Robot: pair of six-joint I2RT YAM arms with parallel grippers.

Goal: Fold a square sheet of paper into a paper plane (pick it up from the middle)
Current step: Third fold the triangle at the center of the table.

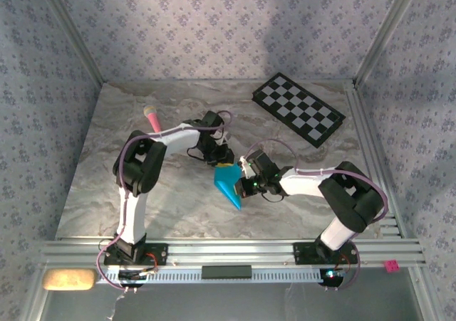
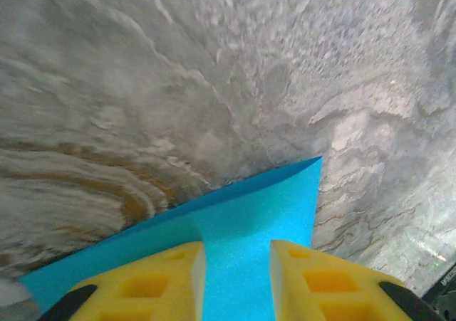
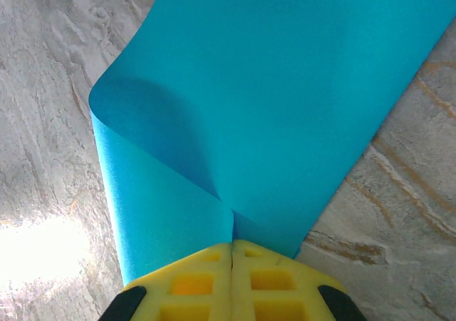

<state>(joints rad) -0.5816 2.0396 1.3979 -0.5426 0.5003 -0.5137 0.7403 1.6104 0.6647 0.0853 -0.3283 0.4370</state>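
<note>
Square sheet of paper (image 1: 229, 184) curled over, near-left of checkerboard (image 1: 299, 109): right tool (image 3: 232, 251) clamped tight on it, likely anchoring the fold; left tool (image 2: 236, 250) parted, loosely straddling its edge

On the table (image 1: 92, 193), the sheet of paper (image 1: 229, 182) sits centrally, board (image 1: 299, 109) behind right, stick (image 1: 152, 117) behind left.

2 robot arms: left arm (image 1: 135, 171) on the left of the pic, right arm (image 1: 345, 196) on the right. 2 grippers, 1 per arm: left gripper (image 2: 236, 255), right gripper (image 3: 231, 253). 2 yellow fingers (image 2: 187, 278) on each, so 4 total. 1 blue paper sheet (image 1: 229, 182), approx mid pic. 1 black & white checker board (image 1: 299, 109), upper right. 1 pink stick (image 1: 152, 119), upper left. 1 tan pad (image 1: 68, 279), bottom left. 1 small pink tag (image 1: 390, 266), bottom right. 1 grey table (image 1: 107, 193)
</note>
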